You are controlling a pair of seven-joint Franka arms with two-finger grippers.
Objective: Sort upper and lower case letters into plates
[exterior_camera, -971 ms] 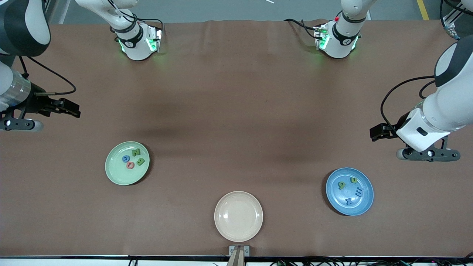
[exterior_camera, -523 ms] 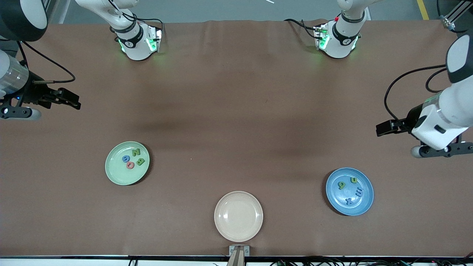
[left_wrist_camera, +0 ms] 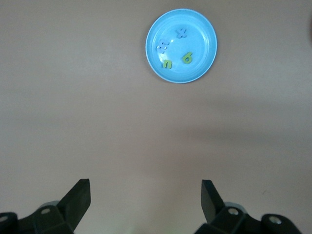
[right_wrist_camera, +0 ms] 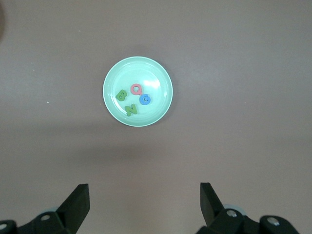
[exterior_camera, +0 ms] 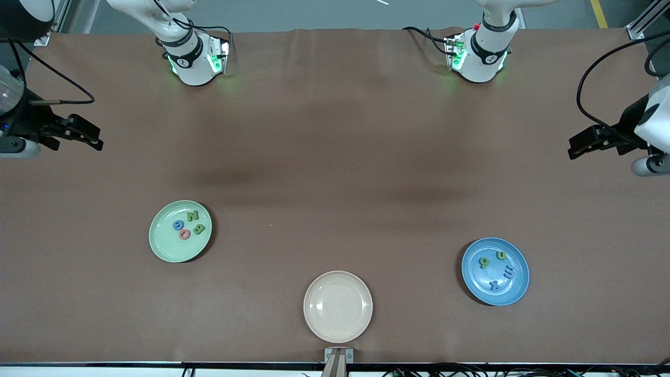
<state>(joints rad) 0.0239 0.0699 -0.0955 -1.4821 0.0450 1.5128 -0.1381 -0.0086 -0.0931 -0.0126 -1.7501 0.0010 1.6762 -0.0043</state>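
Note:
The pale mint green plate [exterior_camera: 166, 244] lies toward the right arm's end of the table. It holds several upper-case letters [exterior_camera: 189, 226]: a green N, a green B, a blue one and a pink Q [right_wrist_camera: 136, 89]. The blue plate [exterior_camera: 477, 284] lies toward the left arm's end and holds several lower-case letters [exterior_camera: 494, 268], blue and green [left_wrist_camera: 167, 64]. My right gripper [exterior_camera: 86, 136] hangs open and empty over bare table at its end. My left gripper [exterior_camera: 581, 146] hangs open and empty over bare table at its end. In each wrist view, the plate [right_wrist_camera: 152, 73] [left_wrist_camera: 201, 34] shows well away from the fingertips.
An empty cream-beige plate [exterior_camera: 338, 306] sits by the table's front edge, between the two other plates and nearer to the front camera. A small bracket [exterior_camera: 338, 356] is fixed at that edge. The two arm bases [exterior_camera: 194, 62] [exterior_camera: 477, 58] stand along the back edge.
Both arms have drawn back, each toward its own end of the table and toward the bases' side. Both grippers stay open and empty. Plates and letters have not moved.

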